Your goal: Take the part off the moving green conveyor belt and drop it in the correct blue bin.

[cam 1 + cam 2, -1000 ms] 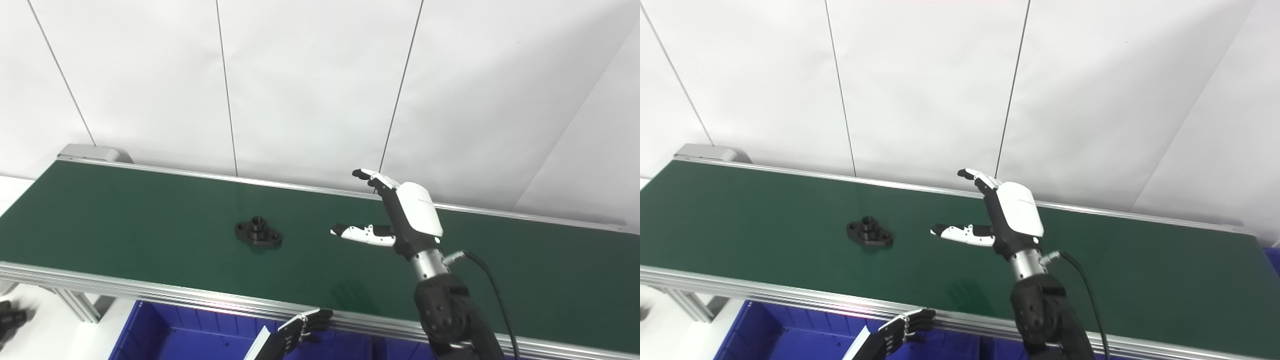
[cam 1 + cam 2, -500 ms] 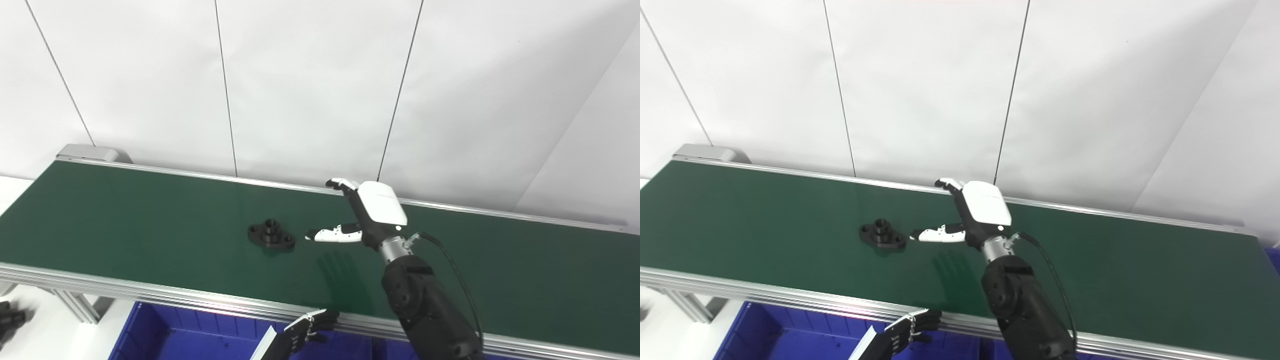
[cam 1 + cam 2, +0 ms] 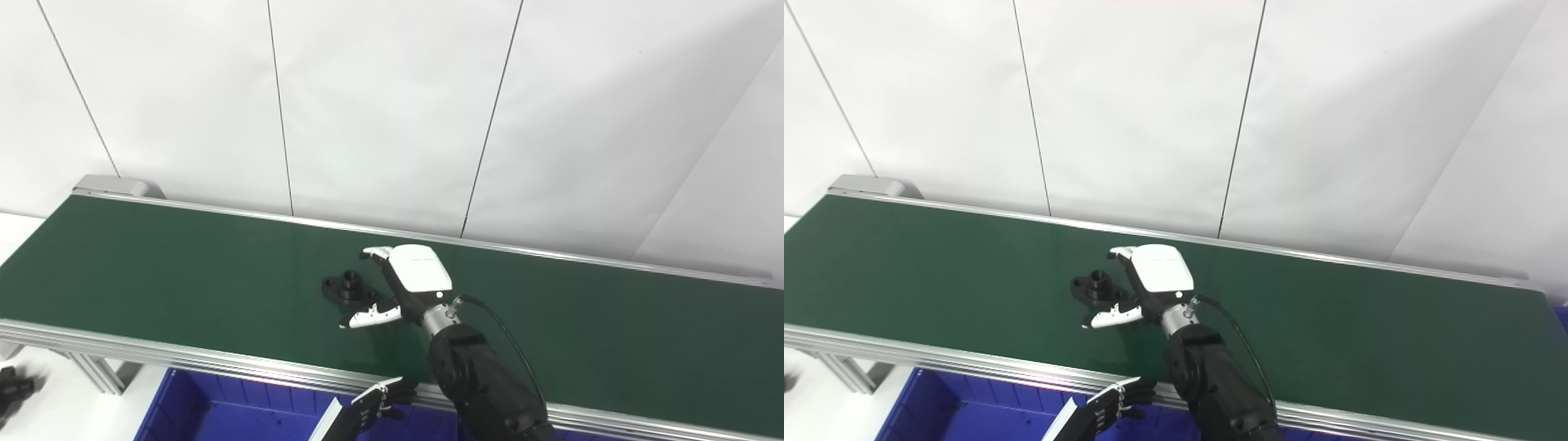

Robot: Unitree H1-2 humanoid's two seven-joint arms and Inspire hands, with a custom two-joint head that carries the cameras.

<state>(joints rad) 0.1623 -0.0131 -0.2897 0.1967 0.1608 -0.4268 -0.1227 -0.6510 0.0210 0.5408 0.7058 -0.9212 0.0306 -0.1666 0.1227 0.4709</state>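
Starting left of the conveyor belt [image 3: 153,269]'s middle, the black part [image 3: 346,288] is riding rightward — it has drifted closer since a second ago. Your right hand [image 3: 392,288] has been dropping to meet it and is now bracketing it, fingers spread behind, thumb in front, not yet clenched. Below the belt's near rail, your left hand [image 3: 373,405] is waiting loosely curled and empty over the blue bin [image 3: 202,410] — close now.
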